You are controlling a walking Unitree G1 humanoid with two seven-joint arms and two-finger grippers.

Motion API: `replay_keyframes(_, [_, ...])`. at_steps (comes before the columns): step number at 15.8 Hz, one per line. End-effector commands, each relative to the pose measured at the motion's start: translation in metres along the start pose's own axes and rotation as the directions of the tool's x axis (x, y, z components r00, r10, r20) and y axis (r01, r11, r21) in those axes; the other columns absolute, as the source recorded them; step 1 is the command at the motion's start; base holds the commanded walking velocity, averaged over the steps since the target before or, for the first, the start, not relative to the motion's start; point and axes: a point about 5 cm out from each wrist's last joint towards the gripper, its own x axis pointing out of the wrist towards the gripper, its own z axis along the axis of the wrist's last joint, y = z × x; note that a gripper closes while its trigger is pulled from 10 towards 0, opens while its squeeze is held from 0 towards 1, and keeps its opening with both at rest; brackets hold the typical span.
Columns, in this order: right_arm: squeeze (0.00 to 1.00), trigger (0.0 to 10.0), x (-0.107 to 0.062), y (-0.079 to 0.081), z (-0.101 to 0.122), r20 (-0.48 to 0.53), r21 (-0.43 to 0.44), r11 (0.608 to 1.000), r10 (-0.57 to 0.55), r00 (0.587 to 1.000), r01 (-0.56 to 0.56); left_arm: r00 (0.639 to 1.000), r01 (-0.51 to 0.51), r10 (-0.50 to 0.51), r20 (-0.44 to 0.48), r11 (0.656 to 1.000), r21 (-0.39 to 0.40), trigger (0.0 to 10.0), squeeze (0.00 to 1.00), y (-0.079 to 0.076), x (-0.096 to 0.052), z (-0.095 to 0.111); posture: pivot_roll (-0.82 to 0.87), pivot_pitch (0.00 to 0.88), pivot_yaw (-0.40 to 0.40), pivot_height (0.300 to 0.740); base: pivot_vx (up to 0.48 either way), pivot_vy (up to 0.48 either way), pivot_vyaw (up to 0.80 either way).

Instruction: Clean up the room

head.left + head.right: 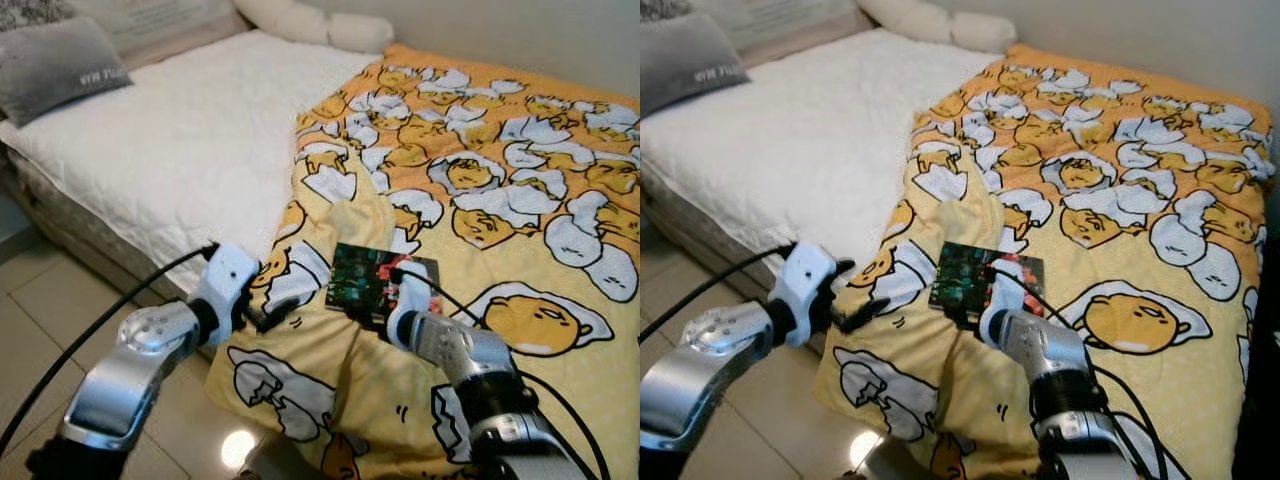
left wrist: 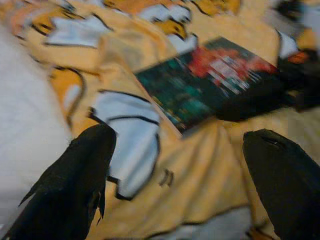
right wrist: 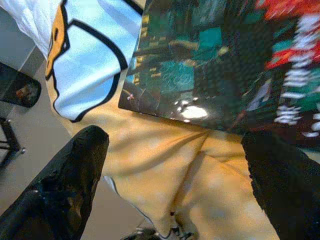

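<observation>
Two grippers are closing in over the yellow blanket [image 1: 480, 260] on the bed [image 1: 190, 150]: the left gripper [image 1: 268, 312], fingers spread, is hovering near the dark magazine [image 1: 375, 282] lying there, the right gripper [image 1: 992, 290], fingers apart, is reaching its edge.

Both silver arms reach forward from the lower frame, the left claw [image 1: 268, 318] and right claw [image 3: 175, 190] each with fingers spread apart.

yellow cartoon-egg blanket [image 1: 480, 200], white mattress [image 1: 180, 150], grey pillow [image 1: 55, 65]
</observation>
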Motion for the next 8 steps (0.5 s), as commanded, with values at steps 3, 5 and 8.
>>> replay_keyframes(3, [1.00,10.0,0.008,0.001,0.004,0.019,0.132,0.990,-0.053,0.998,0.050,0.984,0.179,-0.179,-0.003,0.983,0.042,10.0,0.00,0.002,-0.004,0.006,-0.02,0.003,-0.013,0.740,0.000,0.000,0.00])
replay_keyframes(5, [1.00,10.0,0.011,0.000,0.007,0.038,0.257,0.964,-0.075,0.996,0.063,0.975,0.223,-0.223,-0.001,0.973,0.056,10.0,0.00,0.008,-0.006,0.010,-0.02,0.021,-0.004,0.740,0.000,0.000,0.00])
replay_keyframes(8, [1.00,10.0,0.014,-0.007,0.009,0.047,0.343,0.931,-0.147,0.988,0.122,0.962,0.273,-0.273,-0.008,0.960,0.066,10.0,0.00,0.011,-0.009,0.012,-0.01,0.046,-0.002,0.740,0.000,0.000,0.00])
